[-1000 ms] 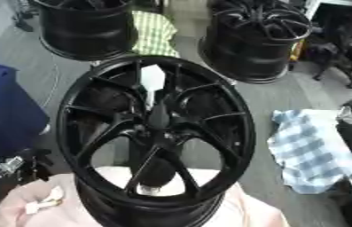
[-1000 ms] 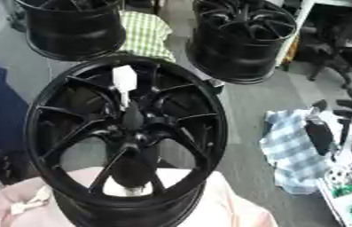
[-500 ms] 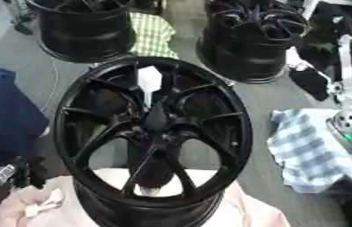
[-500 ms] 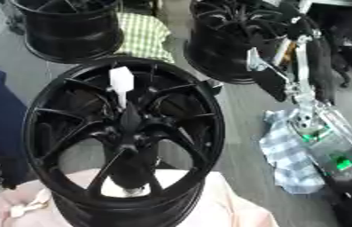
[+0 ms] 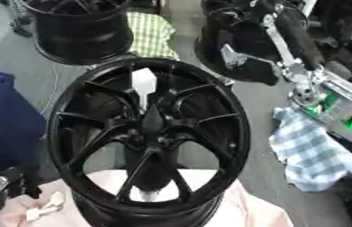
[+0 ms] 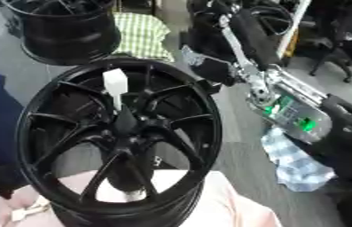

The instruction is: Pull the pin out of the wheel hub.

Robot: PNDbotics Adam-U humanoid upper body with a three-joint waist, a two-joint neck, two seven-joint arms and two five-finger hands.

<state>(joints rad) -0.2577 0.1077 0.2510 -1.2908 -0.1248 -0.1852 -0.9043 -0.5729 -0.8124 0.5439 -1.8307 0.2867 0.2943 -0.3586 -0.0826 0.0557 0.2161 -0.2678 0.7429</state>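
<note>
Standing in wheel hub [image 5: 149, 133], pin [image 5: 144, 84] left of right robot hand [image 6: 209, 71].

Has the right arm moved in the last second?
Yes. The right arm has swung up from the checked cloth at the right edge, toward the far right side of the wheel.

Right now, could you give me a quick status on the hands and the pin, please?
Right hand beside the wheel hub rim, fingers unclear. Left hand at the lower left edge. White pin upright in hub, untouched. Nothing blocking it.
</note>
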